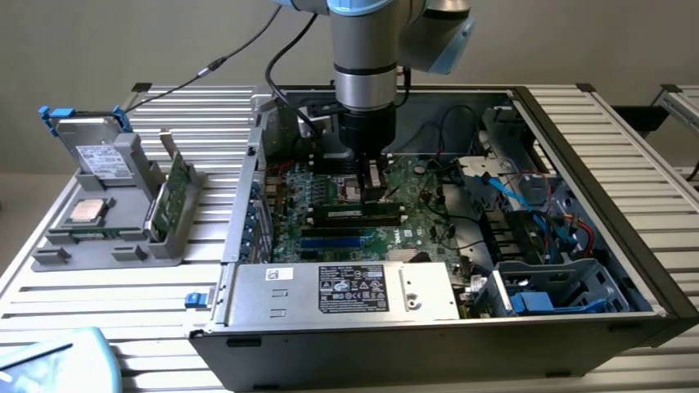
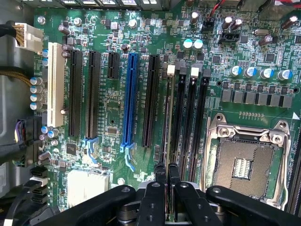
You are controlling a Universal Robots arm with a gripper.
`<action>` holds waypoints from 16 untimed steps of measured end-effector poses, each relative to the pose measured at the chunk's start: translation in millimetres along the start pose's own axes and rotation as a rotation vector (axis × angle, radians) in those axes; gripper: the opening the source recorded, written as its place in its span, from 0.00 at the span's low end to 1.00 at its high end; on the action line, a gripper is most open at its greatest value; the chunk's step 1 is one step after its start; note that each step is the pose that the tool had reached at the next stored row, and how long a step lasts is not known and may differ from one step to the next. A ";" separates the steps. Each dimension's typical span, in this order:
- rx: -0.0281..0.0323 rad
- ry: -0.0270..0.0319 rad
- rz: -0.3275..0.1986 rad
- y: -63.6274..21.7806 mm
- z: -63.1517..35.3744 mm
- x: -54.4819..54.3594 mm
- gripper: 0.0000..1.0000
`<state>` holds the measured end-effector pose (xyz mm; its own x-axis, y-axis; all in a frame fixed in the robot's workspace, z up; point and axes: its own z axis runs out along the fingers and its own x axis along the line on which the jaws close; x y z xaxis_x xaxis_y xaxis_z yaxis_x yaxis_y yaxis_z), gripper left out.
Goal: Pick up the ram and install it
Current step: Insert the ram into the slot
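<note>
My gripper (image 2: pixel 168 178) reaches down into the open computer case (image 1: pixel 644 270) and is shut on the ram (image 2: pixel 169 117). In the wrist view the ram shows edge-on as a thin dark-green strip running away from the fingertips (image 2: pixel 161 170). It lines up along the leftmost of the black memory slots (image 2: pixel 181 117), beside a pale latch (image 2: pixel 170 69); whether it is seated in a slot I cannot tell. In the exterior view the gripper (image 1: pixel 375 187) hangs over the middle of the motherboard (image 1: pixel 327 196), just above the dark memory slots (image 1: pixel 355 215).
A bare processor socket (image 2: pixel 242 162) lies beside the memory slots. Blue (image 2: pixel 130 99), black and white (image 2: pixel 55 84) expansion slots fill the board. A metal power-supply box (image 1: pixel 339 291) sits at the case front, with cables (image 1: pixel 513 196) to the exterior view's right. A grey parts holder (image 1: pixel 110 237) stands outside.
</note>
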<state>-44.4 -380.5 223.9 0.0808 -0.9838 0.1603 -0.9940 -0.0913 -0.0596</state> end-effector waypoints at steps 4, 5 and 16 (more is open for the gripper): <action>0.0017 0.0012 0.000 -0.1 -0.1 -0.5 0.13; 0.0017 0.0017 0.000 -0.1 -0.1 -0.5 0.13; 0.0067 0.0053 0.002 1.3 -1.7 -0.9 0.13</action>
<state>-45.8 -379.5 225.4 0.0786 -0.9831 0.1654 -0.9937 -0.0907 -0.0664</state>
